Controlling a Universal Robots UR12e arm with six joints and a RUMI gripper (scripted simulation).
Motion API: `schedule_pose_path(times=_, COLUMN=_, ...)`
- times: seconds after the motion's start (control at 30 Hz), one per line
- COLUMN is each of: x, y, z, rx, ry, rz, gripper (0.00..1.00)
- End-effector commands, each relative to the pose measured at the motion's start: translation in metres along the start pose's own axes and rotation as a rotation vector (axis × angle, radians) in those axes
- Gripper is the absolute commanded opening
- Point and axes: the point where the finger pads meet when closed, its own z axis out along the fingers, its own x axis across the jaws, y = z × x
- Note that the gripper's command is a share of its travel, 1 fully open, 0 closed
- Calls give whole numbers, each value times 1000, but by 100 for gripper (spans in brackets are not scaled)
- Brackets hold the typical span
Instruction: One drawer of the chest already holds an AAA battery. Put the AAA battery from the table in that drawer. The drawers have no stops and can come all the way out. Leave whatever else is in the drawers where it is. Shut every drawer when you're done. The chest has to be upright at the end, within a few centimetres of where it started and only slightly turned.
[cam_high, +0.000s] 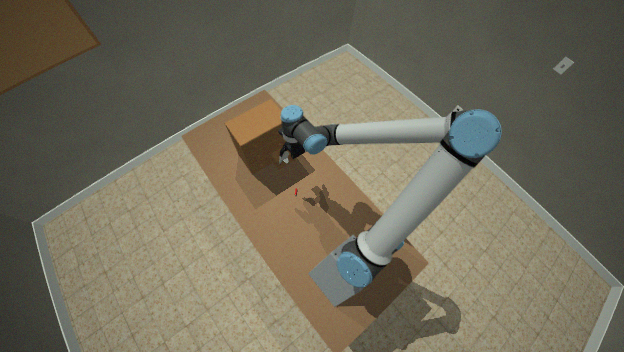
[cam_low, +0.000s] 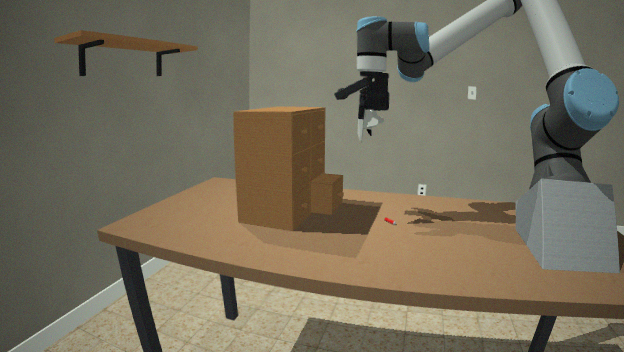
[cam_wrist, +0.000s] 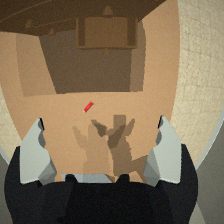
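We see our claw (cam_wrist: 100, 145) spread fully wide, holding and touching nothing, high above the table (cam_wrist: 150, 80) and the battery (cam_wrist: 88, 106).

Long brown wooden table (cam_low: 210, 235) on dark metal legs (cam_low: 134, 295), beige tiled floor (cam_high: 165, 280) edged by pale skirting board (cam_low: 75, 312), grey walls, wooden wall shelf (cam_low: 125, 42) on two black brackets, white wall socket (cam_low: 422, 189), white light switch (cam_low: 471, 92)
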Motion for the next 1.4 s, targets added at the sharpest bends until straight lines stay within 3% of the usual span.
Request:
schedule_pose_path(times=0.0, x=0, y=0, z=-1, rx=1, ry=0, rz=13, gripper=100)
schedule_pose_path(times=0.73, x=5, y=6, z=-1, rx=1, ry=0, rz=234, gripper=100)
schedule_pose_path(times=1.37, x=15, y=24, z=-1, rx=1, ry=-1, rz=741, gripper=100)
